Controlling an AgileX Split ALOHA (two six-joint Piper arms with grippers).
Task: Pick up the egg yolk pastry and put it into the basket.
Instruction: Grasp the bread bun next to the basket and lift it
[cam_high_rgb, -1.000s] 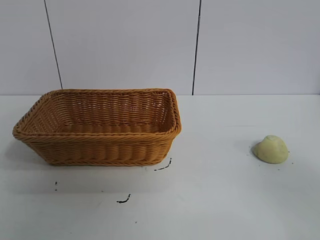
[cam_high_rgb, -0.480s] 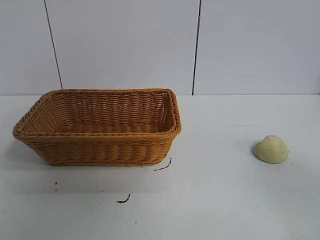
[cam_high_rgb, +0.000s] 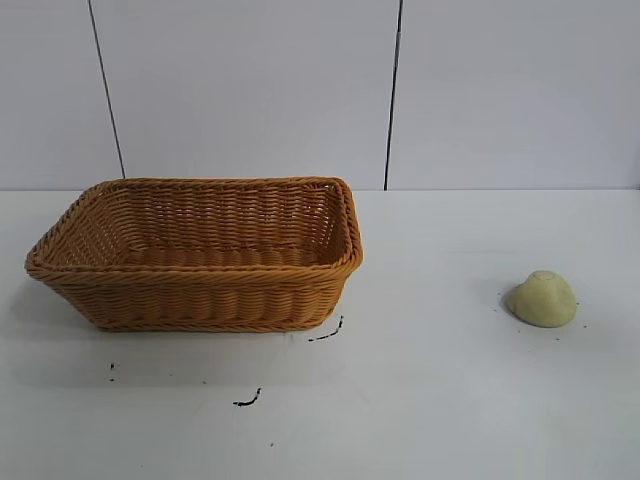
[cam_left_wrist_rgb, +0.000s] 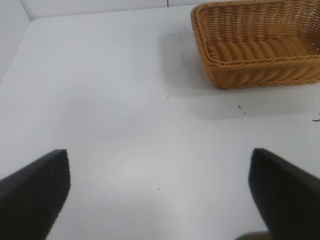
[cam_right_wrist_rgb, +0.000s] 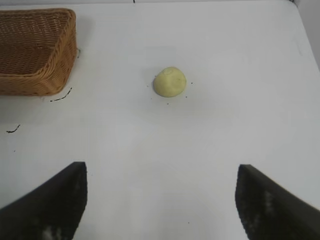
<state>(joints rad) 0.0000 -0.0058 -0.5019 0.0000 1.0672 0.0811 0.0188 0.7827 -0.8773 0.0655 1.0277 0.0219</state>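
The egg yolk pastry (cam_high_rgb: 542, 298), a small pale yellow-green dome, lies on the white table at the right; the right wrist view also shows the pastry (cam_right_wrist_rgb: 170, 82). The orange-brown wicker basket (cam_high_rgb: 200, 290) stands at the left with nothing visible inside. My right gripper (cam_right_wrist_rgb: 161, 170) is open over bare table, well short of the pastry, with nothing between its fingers. My left gripper (cam_left_wrist_rgb: 160, 157) is open too, over bare table away from the basket (cam_left_wrist_rgb: 250, 70). Neither arm shows in the exterior view.
Small black marks (cam_high_rgb: 325, 333) lie on the table in front of the basket. A white wall with two dark vertical lines (cam_high_rgb: 393, 95) closes the back. Bare table lies between basket and pastry.
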